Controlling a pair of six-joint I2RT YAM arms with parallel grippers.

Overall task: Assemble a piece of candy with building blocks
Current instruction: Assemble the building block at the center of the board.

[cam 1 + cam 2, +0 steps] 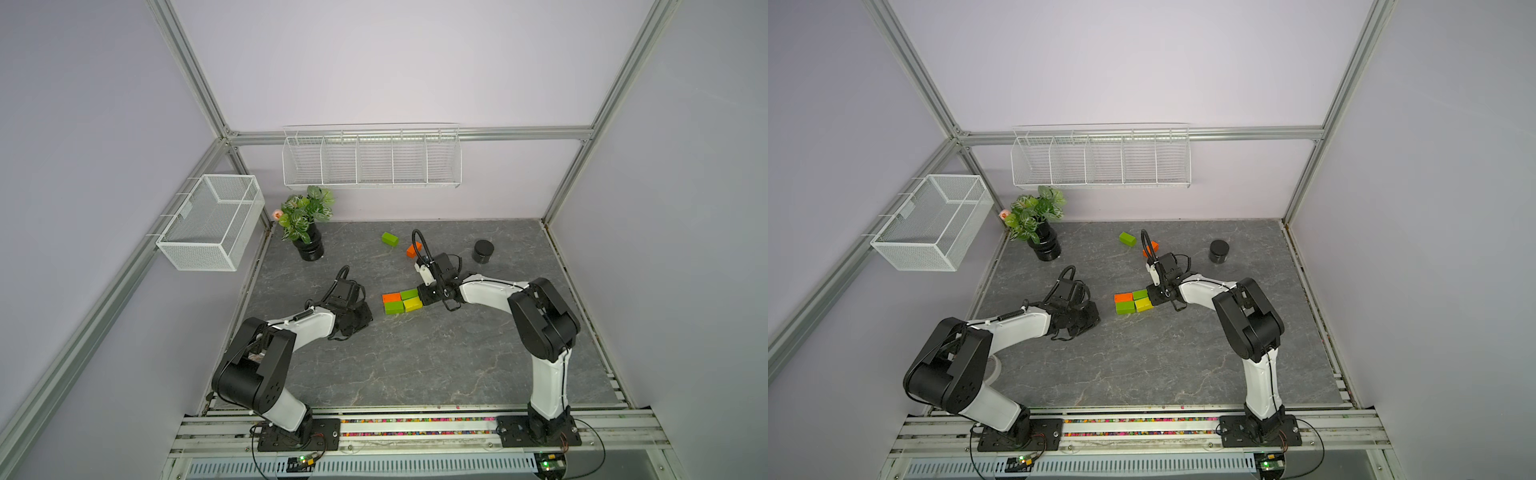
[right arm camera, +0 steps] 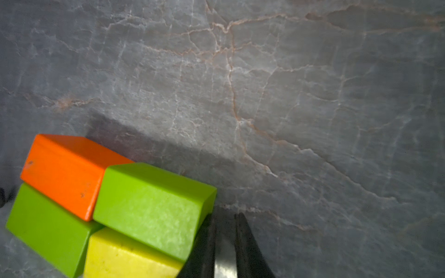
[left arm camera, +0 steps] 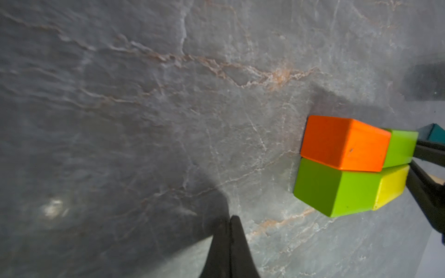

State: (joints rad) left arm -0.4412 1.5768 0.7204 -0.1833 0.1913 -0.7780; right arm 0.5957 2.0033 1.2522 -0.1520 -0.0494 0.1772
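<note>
Candy [image 1: 402, 301], so far a two-by-two brick patch at the middle of the table [image 1: 415, 365], is apparently being squared by the right gripper [image 2: 226, 216], its empty fingers barely parted against one end, while the left gripper [image 3: 230, 219] waits closed nearby.

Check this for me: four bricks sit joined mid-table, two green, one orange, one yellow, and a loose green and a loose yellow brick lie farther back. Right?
No: a top view shows the second loose brick is orange, not yellow, near the loose green brick. The rest holds.
</note>
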